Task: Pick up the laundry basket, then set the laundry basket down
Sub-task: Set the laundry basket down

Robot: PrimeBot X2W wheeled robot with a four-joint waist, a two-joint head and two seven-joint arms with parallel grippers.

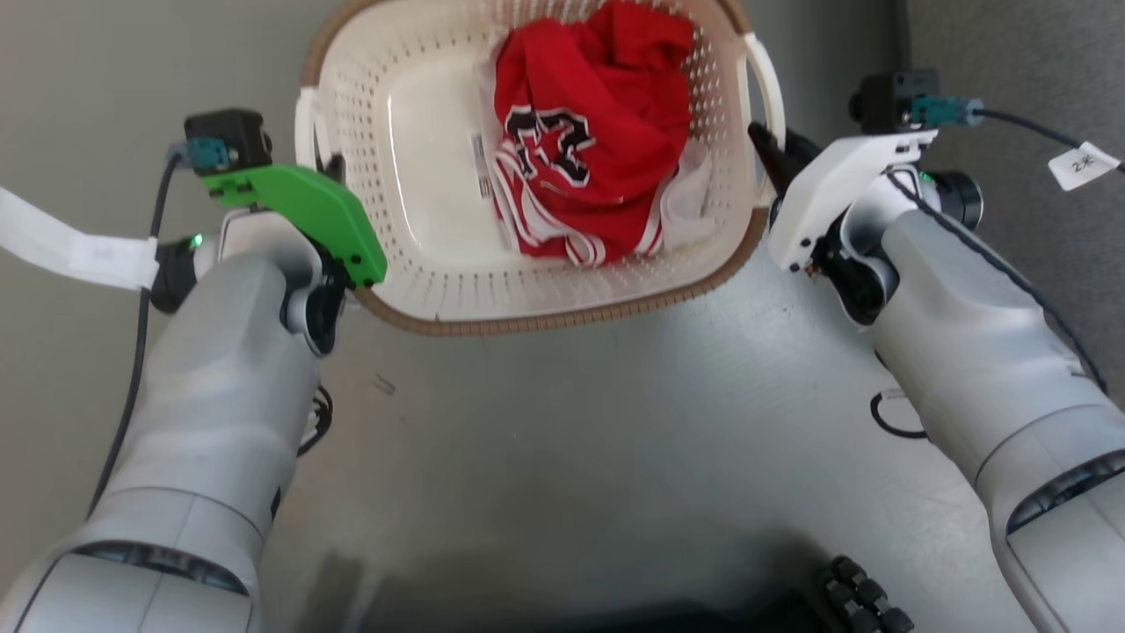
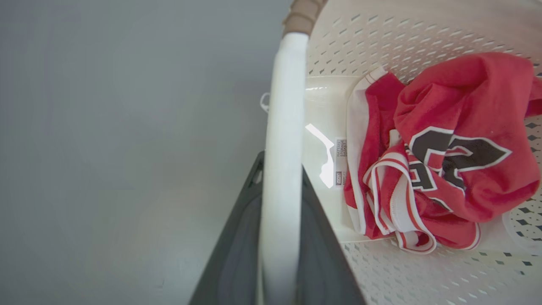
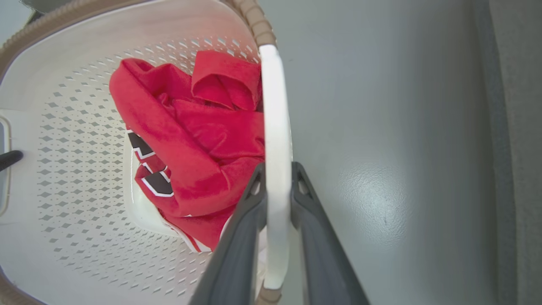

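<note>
The left gripper point(image 1: 332, 169) was seen in the head view at 9 o'clock of the laundry basket point(image 1: 545, 318). Its 2 dark fingers point(image 2: 237, 245) were clamped on the left loop handle point(image 2: 284, 106), 1 on each side of the white bar. The basket was placed at 12 o'clock in the head view, between the 2 arms and over the grey surface point(image 1: 615, 422); whether it rested there or hung just clear could not be told. Its long axis was judged to run from about 9 to 3 o'clock, handle to handle, though the far rim was cropped. A crumpled red jersey point(image 1: 598, 114) was heaped inside toward the 3 o'clock end. At 3 o'clock of the basket the right gripper point(image 1: 763, 141) was closed in the same way on the right loop handle point(image 3: 275, 106). Neither arm was nearer, so the coming move was judged to require both arms to be moved level and together.
</note>
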